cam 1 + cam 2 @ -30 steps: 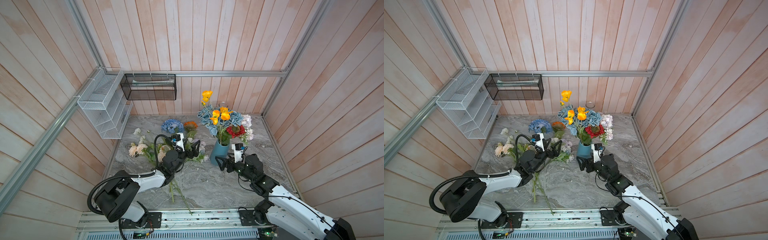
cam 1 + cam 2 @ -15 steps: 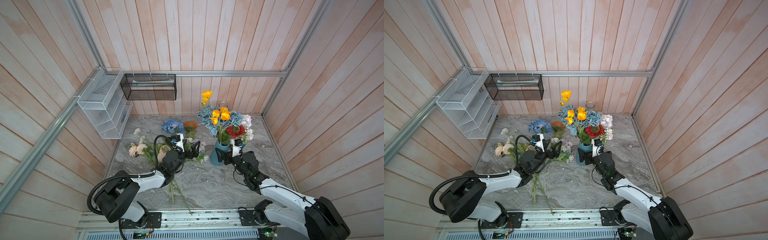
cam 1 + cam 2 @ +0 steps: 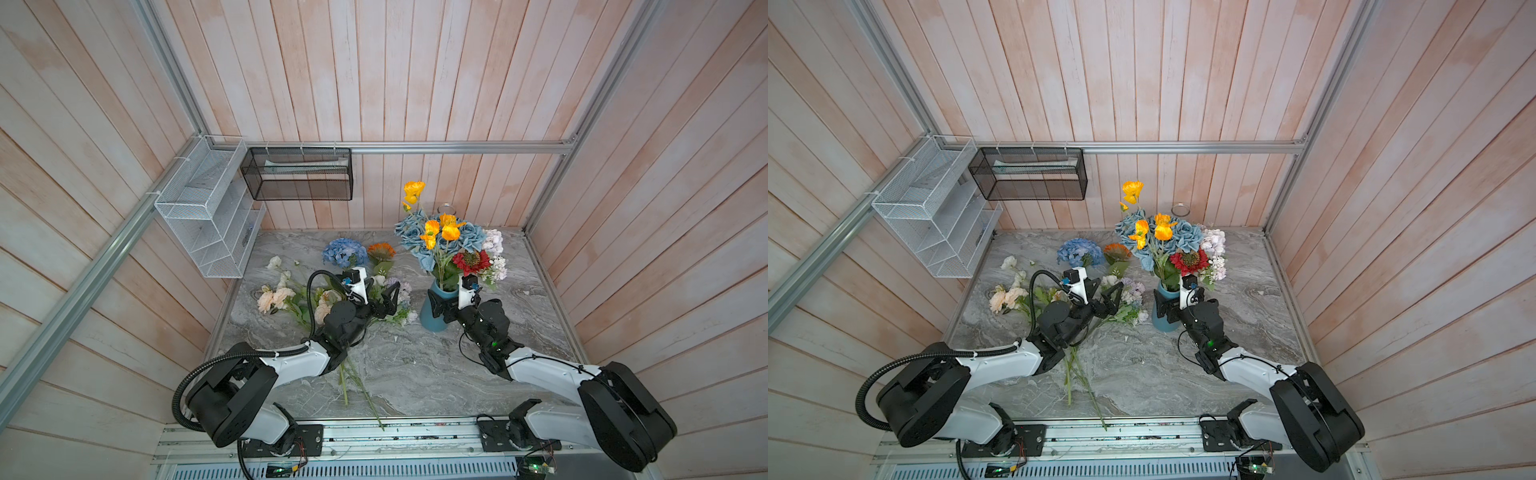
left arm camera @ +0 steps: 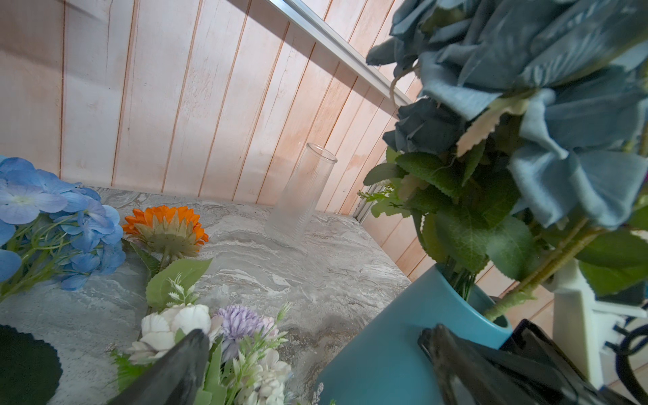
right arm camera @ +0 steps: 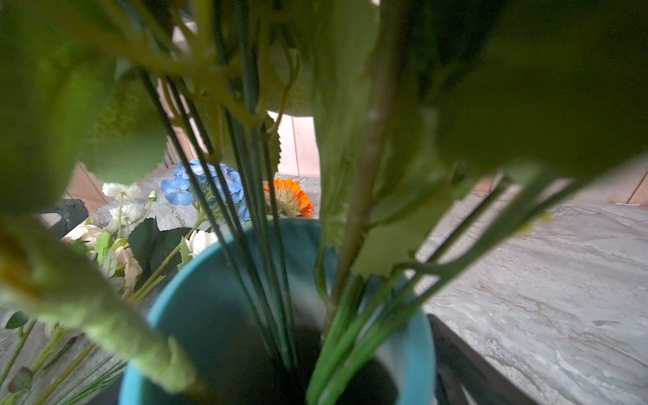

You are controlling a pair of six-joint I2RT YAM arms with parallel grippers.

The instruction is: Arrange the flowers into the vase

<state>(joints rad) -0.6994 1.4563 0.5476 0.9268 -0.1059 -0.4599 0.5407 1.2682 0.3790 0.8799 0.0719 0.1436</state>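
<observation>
Left gripper (image 3: 384, 301): jaws apart, over the lilac sprig (image 4: 242, 321). Right gripper (image 3: 451, 305): jaws apart, straddling the vase (image 3: 430, 322) neck. Loose flowers (image 3: 343, 251) lie at the worktop's (image 3: 415, 365) 10 o'clock.

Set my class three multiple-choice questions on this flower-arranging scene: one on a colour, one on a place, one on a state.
1. What colour is the vase that holds the bouquet?
A. Red
B. Teal blue
C. White

2. Where is the clear glass cylinder?
A. Inside the vase
B. On the table, by the back wall
C. Hanging on the wall

3. How is the orange daisy placed?
A. Standing in the vase
B. Leaning upright on the wall
C. Lying on the table

Answers:
1 B, its body shows teal blue in both top views and the left wrist view.
2 B, it stands upright on the marble top in front of the wood panels.
3 C, it lies flat next to the blue hydrangea, outside the vase.
</observation>
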